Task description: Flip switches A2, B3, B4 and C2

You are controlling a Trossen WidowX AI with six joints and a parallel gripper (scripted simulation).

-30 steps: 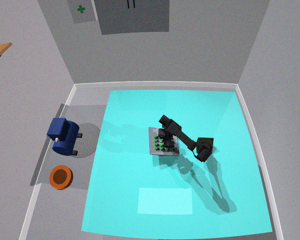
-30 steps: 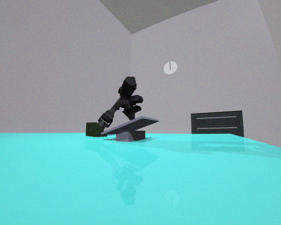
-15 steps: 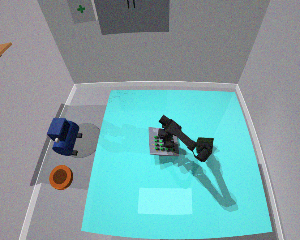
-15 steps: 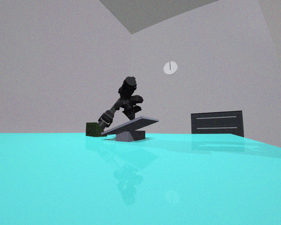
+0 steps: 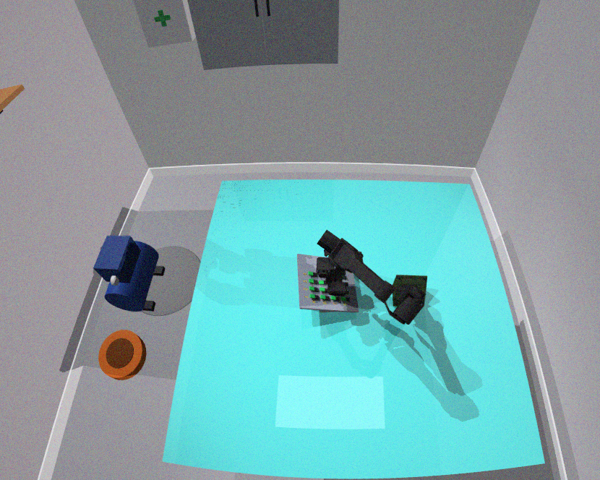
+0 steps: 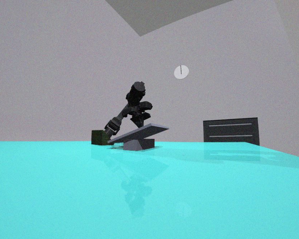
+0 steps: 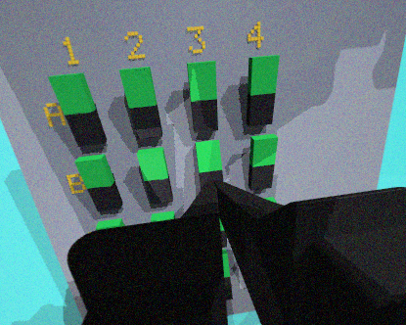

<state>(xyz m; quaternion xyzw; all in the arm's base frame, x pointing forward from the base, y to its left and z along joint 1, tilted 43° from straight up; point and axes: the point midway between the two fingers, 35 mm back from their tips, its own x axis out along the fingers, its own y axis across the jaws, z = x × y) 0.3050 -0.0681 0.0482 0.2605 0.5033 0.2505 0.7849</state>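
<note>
The grey tilted panel (image 5: 302, 262) (image 6: 144, 132) (image 7: 338, 157) carries rows of green-and-black switches. My gripper (image 6: 140, 126) (image 7: 213, 188) is shut and empty. In the wrist view its tips overlap the black near half of switch B3 (image 7: 208, 156); I cannot tell if they touch. Switch A2 (image 7: 140, 88) is in full view at the far row, and B4 (image 7: 263, 151) lies right of the tips. Only the green far end of C2 (image 7: 162, 215) shows above the left finger. Which ends are raised is hard to tell. The fingers hide most of the nearer rows.
The panel stands on a grey support block (image 6: 132, 144). A dark green block (image 5: 410, 283) (image 6: 97, 137) is by the arm's base. A blue machine (image 5: 135, 273) and an orange round object (image 5: 103, 355) stand beyond the table's left edge.
</note>
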